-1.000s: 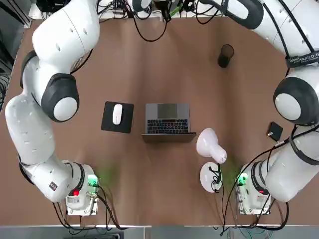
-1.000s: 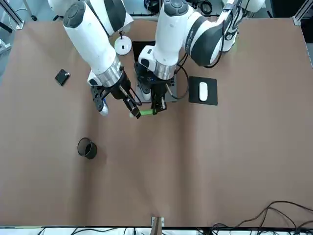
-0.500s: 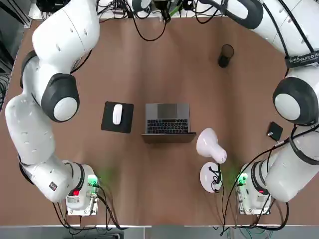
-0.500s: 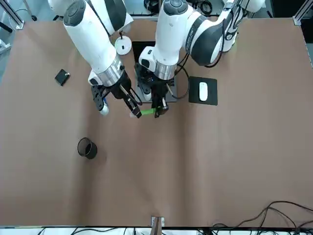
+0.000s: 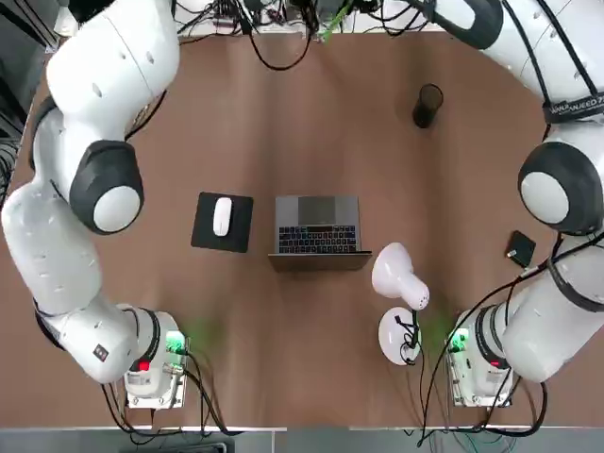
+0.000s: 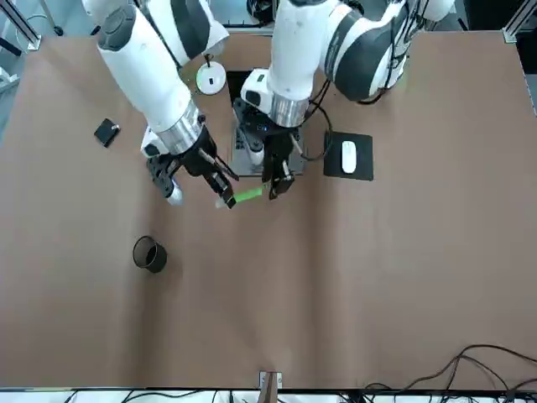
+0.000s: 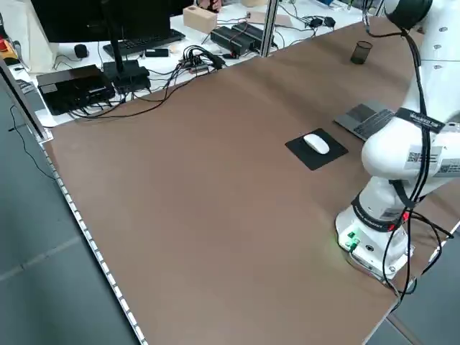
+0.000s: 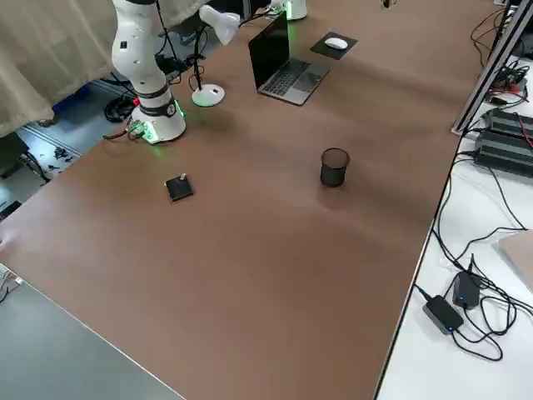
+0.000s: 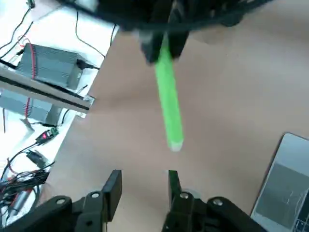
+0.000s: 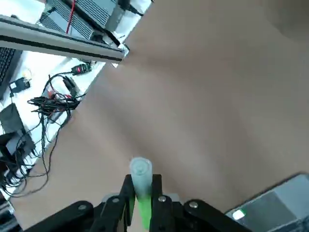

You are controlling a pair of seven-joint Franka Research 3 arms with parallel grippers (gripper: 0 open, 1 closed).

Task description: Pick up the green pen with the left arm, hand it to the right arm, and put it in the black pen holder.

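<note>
Green pen [image 6: 247, 196] airborne, near-level, apparently in right claw [image 6: 225, 200]; black pen holder [image 6: 149, 253] upright.

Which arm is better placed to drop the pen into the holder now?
Right. The right gripper is shut on the green pen; the left gripper is open, off it, farther from the black pen holder.

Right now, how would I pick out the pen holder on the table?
From the laptop, look to the far right part of the table. The pen holder stands alone there: a small black mesh cup, upright, unlike the flat black square lying nearer the right arm's base.
</note>
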